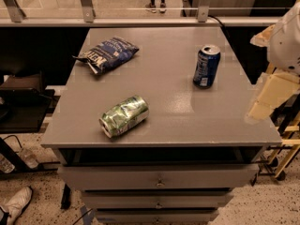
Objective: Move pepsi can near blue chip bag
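Observation:
The pepsi can [206, 65] stands upright on the grey table top [164, 88], towards the back right. The blue chip bag [108, 53] lies flat at the back left, crinkled, with white lettering. My gripper [269, 95] is at the right edge of the camera view, cream-coloured under a white arm part, beside the table's right edge. It is off to the right of the can and a little nearer the front, apart from it and holding nothing that I can see.
A crushed green and silver can [123, 116] lies on its side at the front left of the table. Drawers [159, 178] sit below the top. A railing and glass [140, 18] run behind the table. A yellow frame [286, 144] stands at the right.

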